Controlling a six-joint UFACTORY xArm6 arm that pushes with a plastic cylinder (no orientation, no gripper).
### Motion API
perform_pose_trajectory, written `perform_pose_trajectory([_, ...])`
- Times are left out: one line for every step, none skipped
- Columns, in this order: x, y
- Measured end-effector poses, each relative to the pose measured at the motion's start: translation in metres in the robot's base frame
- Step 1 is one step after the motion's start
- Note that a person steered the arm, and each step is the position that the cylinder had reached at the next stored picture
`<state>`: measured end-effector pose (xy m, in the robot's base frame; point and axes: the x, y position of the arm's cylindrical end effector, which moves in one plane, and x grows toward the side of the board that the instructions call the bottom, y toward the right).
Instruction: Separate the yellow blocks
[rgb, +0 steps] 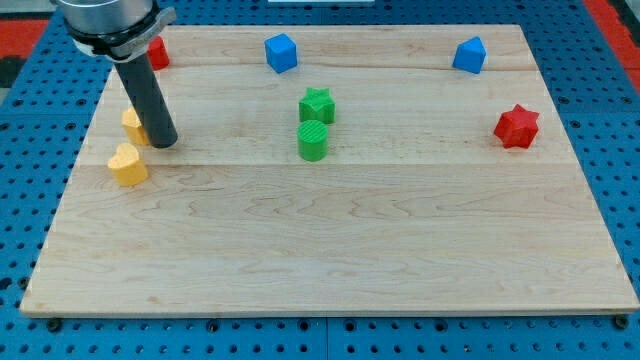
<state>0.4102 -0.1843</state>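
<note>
My tip (163, 143) rests on the wooden board (330, 250) at the view's left, touching or just beside the right side of the upper yellow block (133, 124), whose shape is partly hidden by the rod; no gripper on this rig, so nothing is grasped. Yellow heart-shaped block (128, 165) lies just below and left of my tip, near the upper yellow block but apart from it. Red block (157, 52) sits at the top left, partly behind the rod. Blue cube (281, 52) top centre; second blue block (468, 55) top right; red star block (517, 126) at right edge. Green star block (317, 105) mid-board; green cylinder (313, 141) just below it, touching or nearly so.
</note>
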Motion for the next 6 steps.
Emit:
perform_pose_trajectory([0.0,0.007])
perform_pose_trajectory([0.0,0.017])
perform_pose_trajectory([0.0,0.025])
perform_pose_trajectory([0.0,0.035])
perform_pose_trajectory([0.0,0.045])
perform_pose_trajectory([0.0,0.055])
